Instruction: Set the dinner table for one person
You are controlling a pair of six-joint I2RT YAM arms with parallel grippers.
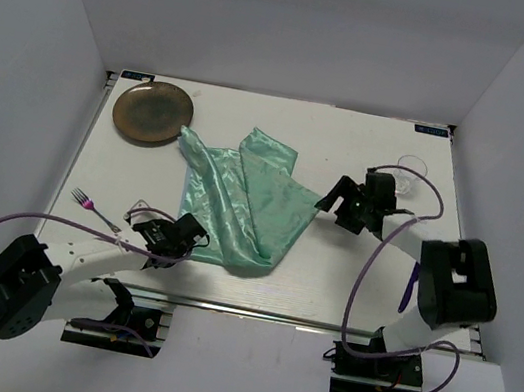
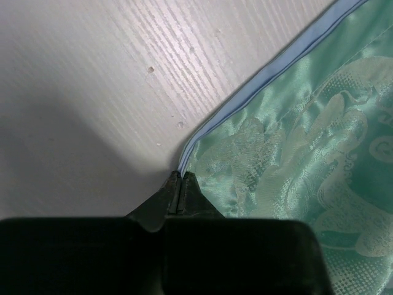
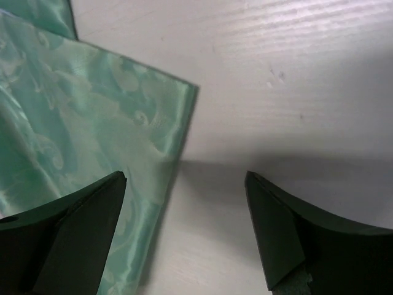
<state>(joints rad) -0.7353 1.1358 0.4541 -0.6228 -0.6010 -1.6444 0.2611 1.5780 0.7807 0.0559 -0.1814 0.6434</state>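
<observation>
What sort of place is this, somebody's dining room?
Probably not; it looks like a robot test booth. Bare white walls box in the dinner table, two robot arms are bolted at its near edge, and a few props lie there: a brown plate, a fork, a mint-green satin cloth.

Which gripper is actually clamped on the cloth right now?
The left gripper, shut on a corner of the cloth; the right gripper is open over another edge.

Crumpled green cloth [image 1: 240, 202] touches plate [image 1: 152, 113] on table [image 1: 313, 278].

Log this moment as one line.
left gripper: shut on cloth corner | right gripper: open over cloth edge | plate, fork, glass: on dinner table
</observation>
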